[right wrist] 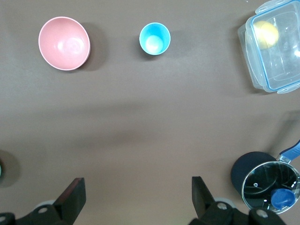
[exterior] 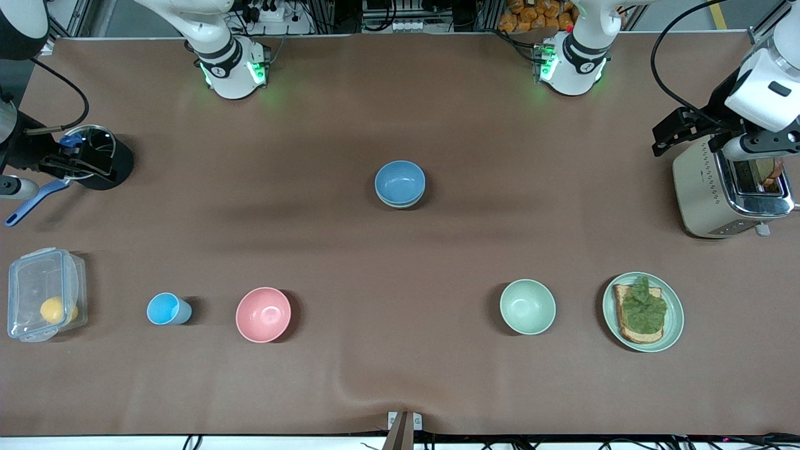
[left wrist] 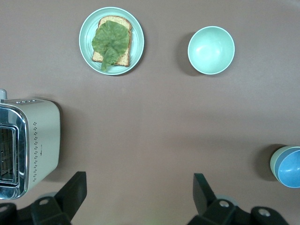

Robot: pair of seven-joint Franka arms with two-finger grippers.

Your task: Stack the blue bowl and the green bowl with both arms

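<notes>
— Brown cloth [exterior: 400, 375] is spread over the whole table. Where is the round, matte, medium-blue bowl [exterior: 400, 181] to be found?

— It is set in the middle of the table, between the two arms' ends and farther from the front camera than the other bowls. Beneath it only a thin pale rim is seen; this is taken to be the round, matte, sage-green bowl [left wrist: 273, 161], though so little of it shows that this cannot be confirmed.

— So which step is judged to be in hand?

— The nesting appears done: blue sits inside green. The paler, mint-green round bowl [exterior: 527, 306], nearer the camera toward the left arm's end, is left alone and is not wanted.

— And the claws?

— The left gripper [left wrist: 140, 187] is held with its fingers wide apart and nothing between them, over the left arm's end of the table by the cream metal toaster [exterior: 712, 194]. The right gripper [right wrist: 138, 187] is likewise spread and empty, over the right arm's end by the black pot with a glass lid [exterior: 103, 159].

— What is called for next?

— Little, it is judged: the stack need only be checked for level seating, with both arms kept well apart from it.
</notes>
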